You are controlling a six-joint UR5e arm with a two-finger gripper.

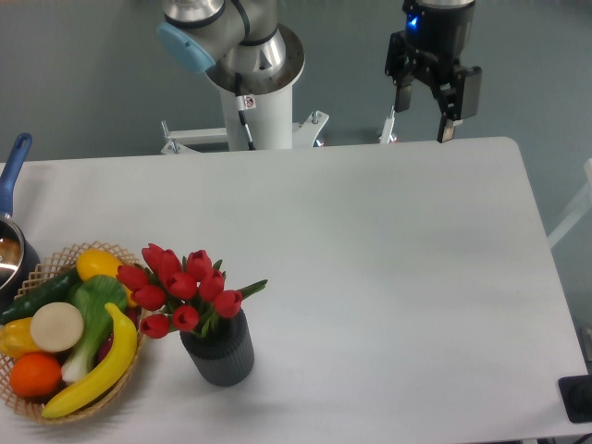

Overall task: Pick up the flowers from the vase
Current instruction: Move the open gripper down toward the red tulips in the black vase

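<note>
On the white table (370, 240), near the front left, stands the vase (220, 350). It is dark grey with ribbed sides, and it stands up straight. The flowers (182, 287) are in it. They are red tulips with green leaves, and they lean a little to the left, over the edge of the basket (55, 412).

The basket sits just beside the vase, at the left. It is full of fruit and vegetables: a banana (97, 370), an orange (37, 375), a lemon (97, 264) and some green things. A pan with a blue handle (13, 171) pokes in at the left edge.

Far away from the flowers, up above the back right edge of the table, hangs the gripper (427, 116). Its two fingers point down with a gap between them. Nothing is held in it. It has a small blue light on top. The arm's base (254, 83) stands behind the table, in the middle.
</note>
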